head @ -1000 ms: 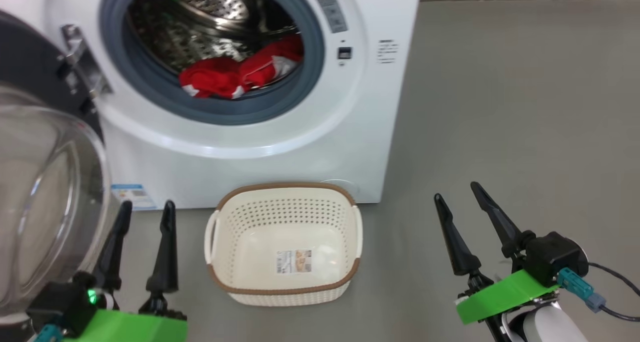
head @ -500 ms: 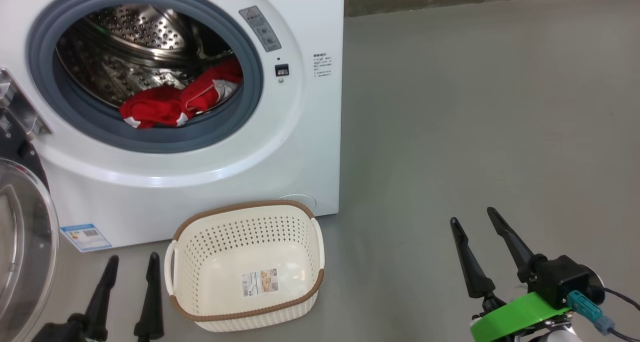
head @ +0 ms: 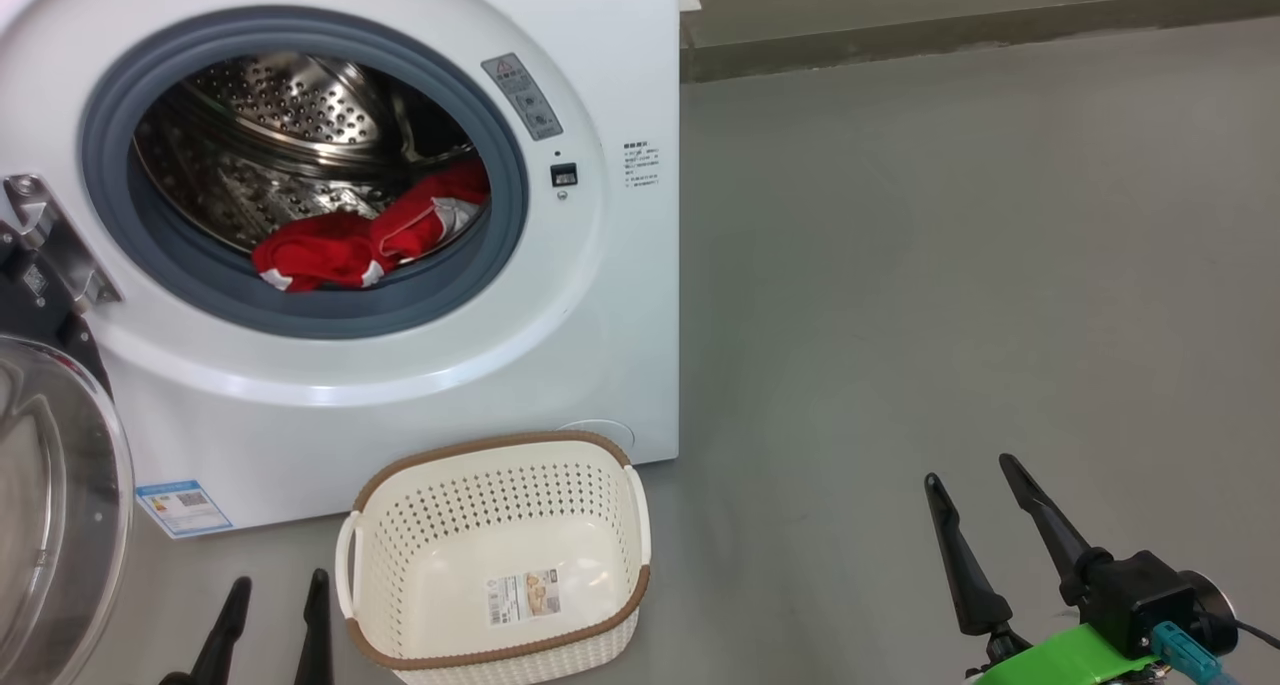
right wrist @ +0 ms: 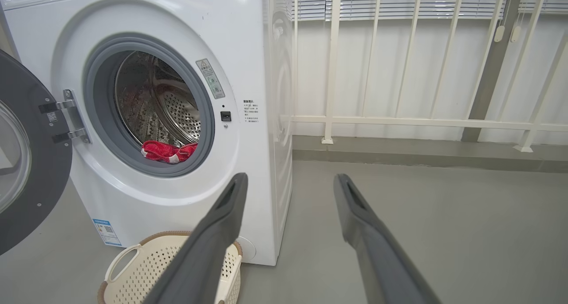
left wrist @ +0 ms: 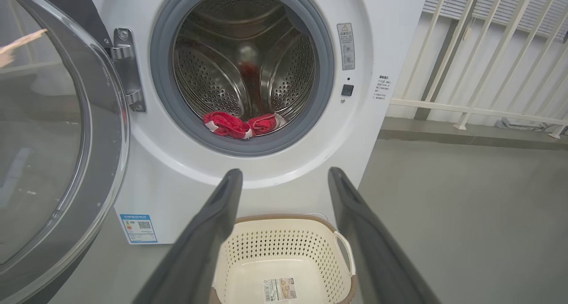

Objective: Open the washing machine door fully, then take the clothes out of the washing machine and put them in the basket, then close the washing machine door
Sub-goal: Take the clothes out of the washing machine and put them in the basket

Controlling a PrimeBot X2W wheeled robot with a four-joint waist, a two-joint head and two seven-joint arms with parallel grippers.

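Clothes (head: 330,250) lying as one red-and-white heap at the front lip of the drum (head: 270,135), upper left of frame, clear of both tools. Left gripper (head: 280,583) at bottom left and right gripper (head: 970,470) at bottom right, two dark fingers each, spread wide on nothing; just right of the left one, one cream basket (head: 490,443) with one paper label (head: 523,597) on its bottom. Behind it, one white washing machine (head: 400,405) bearing one blue label sticker (head: 183,505), one grey warning strip (head: 522,97) and a block of small print (head: 641,165), none legible, with the washing machine door (head: 50,515) swung open at far left.
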